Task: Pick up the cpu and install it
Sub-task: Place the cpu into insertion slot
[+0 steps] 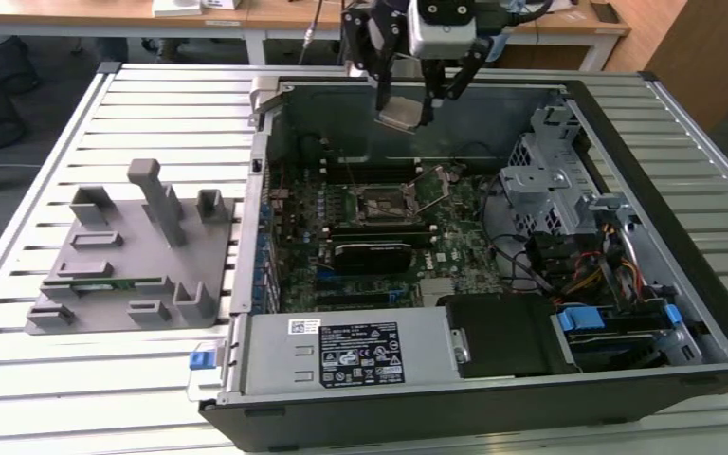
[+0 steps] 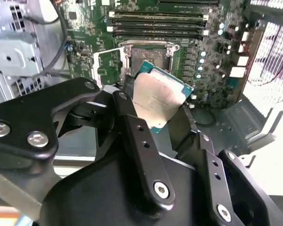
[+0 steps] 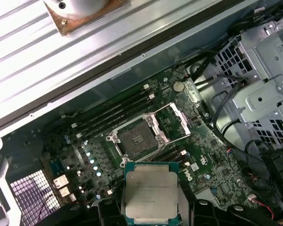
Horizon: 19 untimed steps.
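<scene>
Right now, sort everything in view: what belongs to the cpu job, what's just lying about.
Job: cpu, held in the gripper; open socket on the motherboard.
Lying about: grey fixture on the table; power supply; drive cage.

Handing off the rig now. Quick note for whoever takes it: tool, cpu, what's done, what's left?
Tool: shut on the cpu, gripping its edges. The cpu is tilted, in the air above the open case.
Socket: on the board, open and empty. The cpu is above it, not touching.
Done: pickup.
Left: cpu not yet in the socket.
</scene>
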Tool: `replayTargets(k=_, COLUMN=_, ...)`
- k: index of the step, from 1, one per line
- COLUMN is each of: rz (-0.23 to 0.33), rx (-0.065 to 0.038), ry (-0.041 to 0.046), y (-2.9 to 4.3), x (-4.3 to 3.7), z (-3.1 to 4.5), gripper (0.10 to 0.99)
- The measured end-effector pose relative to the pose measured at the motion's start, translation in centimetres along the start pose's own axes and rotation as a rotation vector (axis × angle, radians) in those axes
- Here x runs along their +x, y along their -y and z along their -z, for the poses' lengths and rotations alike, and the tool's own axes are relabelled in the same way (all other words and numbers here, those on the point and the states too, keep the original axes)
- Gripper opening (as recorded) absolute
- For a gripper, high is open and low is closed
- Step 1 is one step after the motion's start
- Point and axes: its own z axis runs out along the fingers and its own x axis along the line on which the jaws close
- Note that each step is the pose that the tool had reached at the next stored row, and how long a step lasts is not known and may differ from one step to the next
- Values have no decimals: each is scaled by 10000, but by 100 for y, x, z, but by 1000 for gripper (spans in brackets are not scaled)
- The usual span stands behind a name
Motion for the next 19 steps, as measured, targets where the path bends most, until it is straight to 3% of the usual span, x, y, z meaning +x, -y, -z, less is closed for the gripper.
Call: replayTargets(k=19, rz=-3398, rx=-37, ry=191, y=1, x=0, z=-24, gripper=533)
